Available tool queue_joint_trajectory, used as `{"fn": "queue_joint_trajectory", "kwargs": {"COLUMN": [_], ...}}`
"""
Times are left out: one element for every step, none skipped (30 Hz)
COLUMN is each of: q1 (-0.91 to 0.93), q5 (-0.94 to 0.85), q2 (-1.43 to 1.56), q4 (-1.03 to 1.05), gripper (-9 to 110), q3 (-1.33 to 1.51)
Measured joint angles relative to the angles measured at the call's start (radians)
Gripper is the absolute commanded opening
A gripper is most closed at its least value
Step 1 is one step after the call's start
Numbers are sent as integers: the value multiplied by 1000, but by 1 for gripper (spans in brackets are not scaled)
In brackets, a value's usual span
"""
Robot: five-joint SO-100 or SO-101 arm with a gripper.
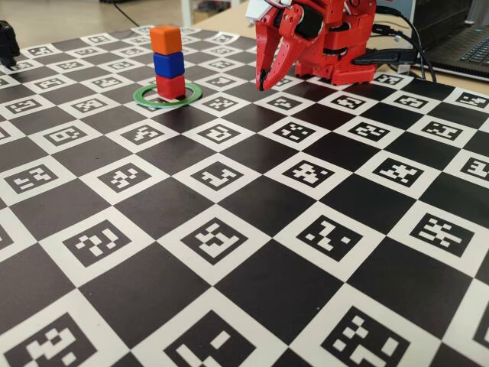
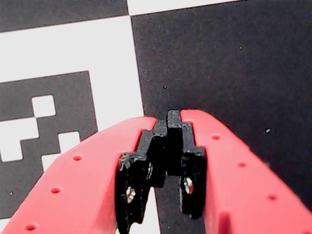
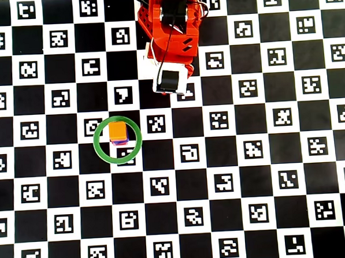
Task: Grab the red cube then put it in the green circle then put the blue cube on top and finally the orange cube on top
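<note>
in the fixed view, well to the left of the jaws, the green circle (image 1: pixel 167 95) lies flat on the checkered board (image 1: pixel 252 222). inside it stands a straight tower of three blocks: the red cube (image 1: pixel 171 86) on the board at the bottom, the blue cube (image 1: pixel 169 64) resting on it, and the orange cube (image 1: pixel 166 39) on top. the red cube sits within the ring without touching its edge on the near side. in the overhead view the ring shows as a full loop with the orange cube's top face inside it, a little toward the upper part of the ring, and a sliver of blue peeking out below; only a thin edge of the red cube shows under the other two there.

further right in the fixed view, the gripper (image 1: pixel 264 82) points down with its tips just above the board, apart from the tower and the ring. in the wrist view the jaws are closed together, the black pads meeting with nothing between them, over a dark square beside a white square with a marker.
</note>
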Motion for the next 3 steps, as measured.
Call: {"fn": "queue_joint_trajectory", "kwargs": {"q1": [0,0,0], "q5": [0,0,0], "q2": [0,0,0], "q4": [0,0,0], "gripper": [-6,-6,-6], "q3": [0,0,0]}}
